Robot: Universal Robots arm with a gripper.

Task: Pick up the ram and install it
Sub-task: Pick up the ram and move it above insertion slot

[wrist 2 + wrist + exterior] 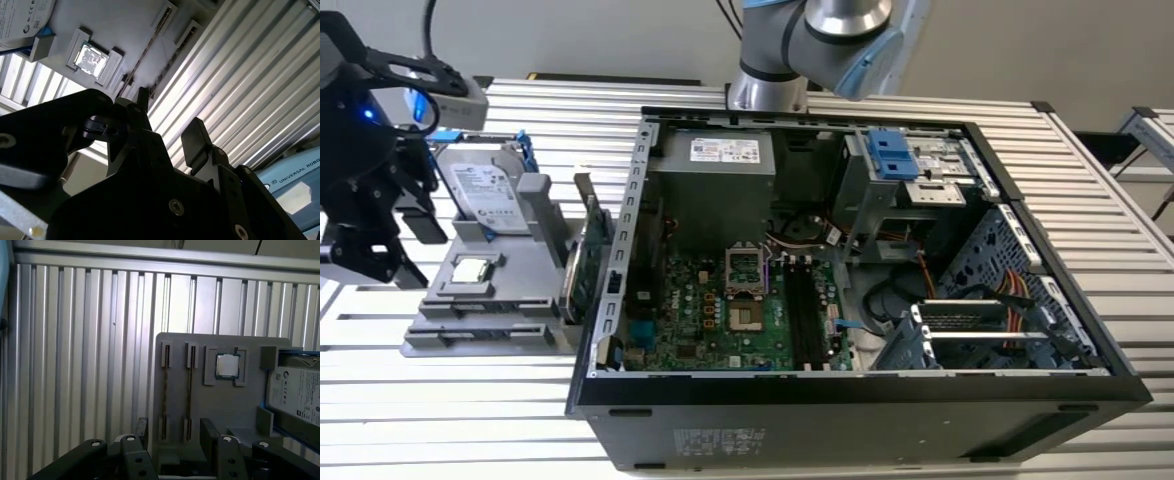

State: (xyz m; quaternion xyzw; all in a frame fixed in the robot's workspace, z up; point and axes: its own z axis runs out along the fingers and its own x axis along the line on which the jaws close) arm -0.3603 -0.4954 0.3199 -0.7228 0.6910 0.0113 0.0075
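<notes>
i see the ram (189,390) standing on edge in a slot of the grey holder (220,410), with a second stick (165,390) in the slot just beside it. the processor (227,365) sits near them, and the hard drive (295,390) is past that. my gripper (174,430) hovers over the slots' near end, fingers apart and empty. the open computer case (854,420) stands beside the holder on the slatted table (75,365).

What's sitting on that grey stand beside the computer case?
On the grey stand: a hard drive, a square processor chip and two thin boards standing on edge in slots. The drive covers the stand beneath it, so nothing there can be seen.
</notes>
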